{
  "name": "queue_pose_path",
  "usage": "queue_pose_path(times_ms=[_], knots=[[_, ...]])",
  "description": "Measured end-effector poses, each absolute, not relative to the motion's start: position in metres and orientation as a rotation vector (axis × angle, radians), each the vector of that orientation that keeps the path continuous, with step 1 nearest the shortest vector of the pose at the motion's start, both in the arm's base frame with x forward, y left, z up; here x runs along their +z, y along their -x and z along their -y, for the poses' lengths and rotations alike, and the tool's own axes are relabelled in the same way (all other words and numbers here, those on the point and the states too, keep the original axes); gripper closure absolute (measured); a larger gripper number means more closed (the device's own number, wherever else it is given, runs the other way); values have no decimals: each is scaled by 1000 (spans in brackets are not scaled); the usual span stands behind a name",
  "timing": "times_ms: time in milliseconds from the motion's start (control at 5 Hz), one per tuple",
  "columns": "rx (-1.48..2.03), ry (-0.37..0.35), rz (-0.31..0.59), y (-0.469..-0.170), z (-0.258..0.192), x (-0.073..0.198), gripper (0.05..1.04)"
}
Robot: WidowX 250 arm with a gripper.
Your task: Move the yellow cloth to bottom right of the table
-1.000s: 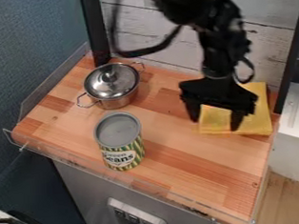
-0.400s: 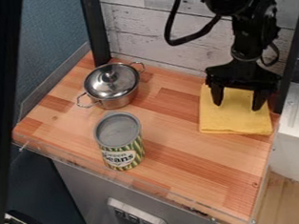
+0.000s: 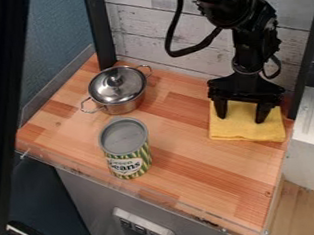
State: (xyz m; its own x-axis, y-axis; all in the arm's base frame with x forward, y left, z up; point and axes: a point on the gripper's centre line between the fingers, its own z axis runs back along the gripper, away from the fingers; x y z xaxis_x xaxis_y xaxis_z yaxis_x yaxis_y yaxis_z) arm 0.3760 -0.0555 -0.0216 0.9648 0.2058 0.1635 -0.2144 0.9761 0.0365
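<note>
While my pincer (image 3: 241, 118) hangs open over the yellow cloth (image 3: 246, 130), frame right, guess I'm pre-grab: dip, then pinch.

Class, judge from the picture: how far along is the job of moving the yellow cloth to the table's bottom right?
Done: the pincer is at the yellow cloth, its open fingers over it. In hand: apparently lining up a grasp; no cloth is visibly pinched. Left: gripping, moving and releasing, since the cloth lies at the back right of the table.

Dark lettering on the pale label (image 3: 125, 166) of the striped can (image 3: 139, 157) reads "Green Beans".
</note>
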Motion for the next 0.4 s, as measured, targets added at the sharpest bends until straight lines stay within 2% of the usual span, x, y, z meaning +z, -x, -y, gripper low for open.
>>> queue_pose_path(times_ms=[200,400], knots=[[190,-50,168,-359,53,-26,83],[138,-67,163,-328,47,-24,83]])
